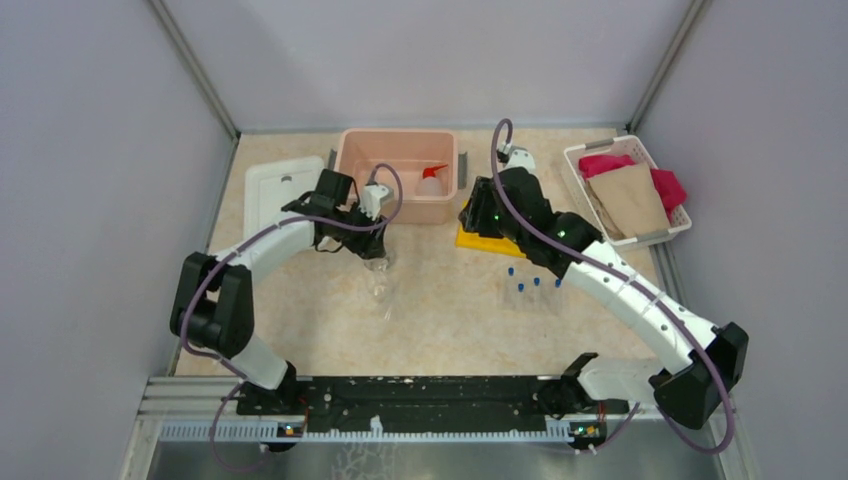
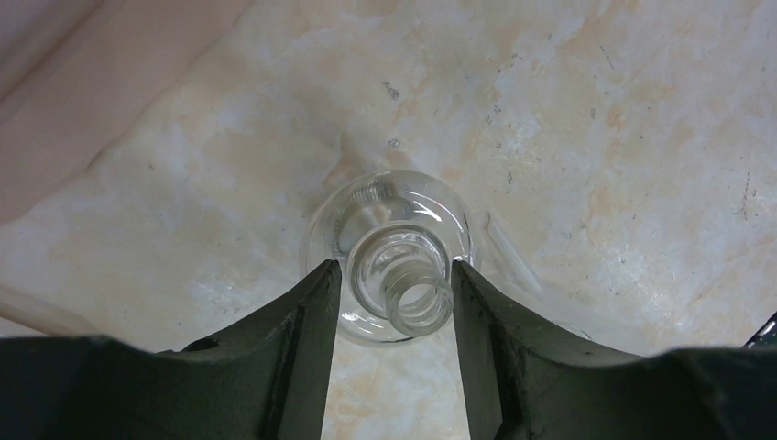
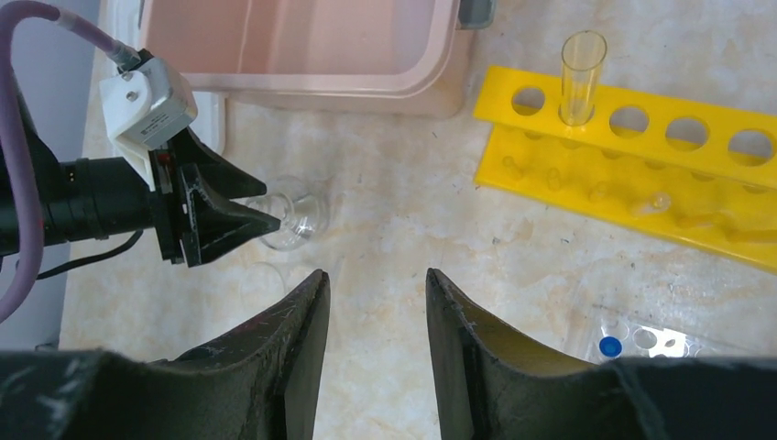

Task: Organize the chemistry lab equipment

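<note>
The table [image 1: 450, 320] in front of you has a pale marbled top. At its far side stands a pink bin [image 1: 400, 213], and beside the bin on the left lies a flat white lid [image 1: 280, 195]. At the far right there is a white basket [image 1: 640, 238] with pink and tan cloths [image 1: 630, 195] in it.

The yellow rack [image 3: 586, 188] lies just right of the bin. Your right arm covers part of it in the top view. One clear tube [image 3: 583, 73] stands upright in a hole near its left end.

The white squeeze bottle [image 1: 430, 183] with the red nozzle is inside the pink bin.

Your right gripper [image 3: 376, 275] hangs over bare table between the flask and the rack. Its fingers are apart and they hold nothing.

Your left gripper [image 2: 394, 266] is in front of the bin. Its two fingers are closing around the neck of the small glass flask [image 2: 403, 215], one on each side. The flask is upright with its mouth up. You cannot tell if its base touches the table.

The blue-capped tubes [image 1: 530, 285] stand in a clear holder [image 3: 641, 339], nearer to you than the rack.
</note>
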Action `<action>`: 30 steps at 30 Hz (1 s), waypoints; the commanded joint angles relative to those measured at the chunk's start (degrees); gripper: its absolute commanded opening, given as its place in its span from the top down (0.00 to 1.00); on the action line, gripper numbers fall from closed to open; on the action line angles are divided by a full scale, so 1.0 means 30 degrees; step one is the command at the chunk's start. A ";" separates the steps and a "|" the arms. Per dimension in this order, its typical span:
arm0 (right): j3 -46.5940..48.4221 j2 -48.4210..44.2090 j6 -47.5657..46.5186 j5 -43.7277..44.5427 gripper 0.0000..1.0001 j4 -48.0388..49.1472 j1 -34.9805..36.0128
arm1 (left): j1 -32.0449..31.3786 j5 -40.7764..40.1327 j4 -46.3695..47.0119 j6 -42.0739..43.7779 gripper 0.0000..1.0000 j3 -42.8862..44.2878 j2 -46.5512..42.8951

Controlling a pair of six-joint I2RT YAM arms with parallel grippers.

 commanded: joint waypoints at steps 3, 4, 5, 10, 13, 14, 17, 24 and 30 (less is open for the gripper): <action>-0.0574 -0.0621 0.0381 0.0262 0.59 0.0357 0.0229 | -0.0553 -0.0630 0.0388 0.0304 0.52 0.0631 0.0427; -0.0632 -0.0677 0.0375 0.0290 0.59 0.0300 0.0232 | -0.0572 -0.0726 0.0338 0.0363 0.55 0.0693 0.0423; -0.0694 -0.0735 0.0375 0.0352 0.60 0.0263 0.0236 | -0.0560 -0.0825 0.0259 0.0466 0.58 0.0730 0.0437; -0.0777 -0.0916 0.0295 0.0559 0.61 0.0112 0.0231 | -0.0573 -0.1463 -0.0316 0.0703 0.79 0.0893 0.0177; -0.0856 -0.0957 0.0257 0.0628 0.62 0.0104 0.0222 | -0.0571 -0.1398 -0.0548 0.0594 0.96 0.1079 -0.0299; -0.0880 -0.0968 0.0235 0.0629 0.62 0.0107 0.0242 | -0.0560 -0.1287 -0.0723 0.0528 1.00 0.1295 -0.0474; -0.0977 -0.0996 0.0203 0.0679 0.62 0.0100 0.0236 | -0.0597 -0.0847 -0.1518 0.0282 1.00 0.2404 -0.0887; -0.1323 -0.1193 0.0169 0.0830 0.63 0.0164 0.0237 | -0.0893 -0.0866 -0.3804 0.0095 1.00 0.5946 -0.1791; -0.1645 -0.1475 0.0203 0.0891 0.64 0.0267 0.0235 | -0.0927 -0.0924 -0.6167 -0.0190 1.00 0.9262 -0.2239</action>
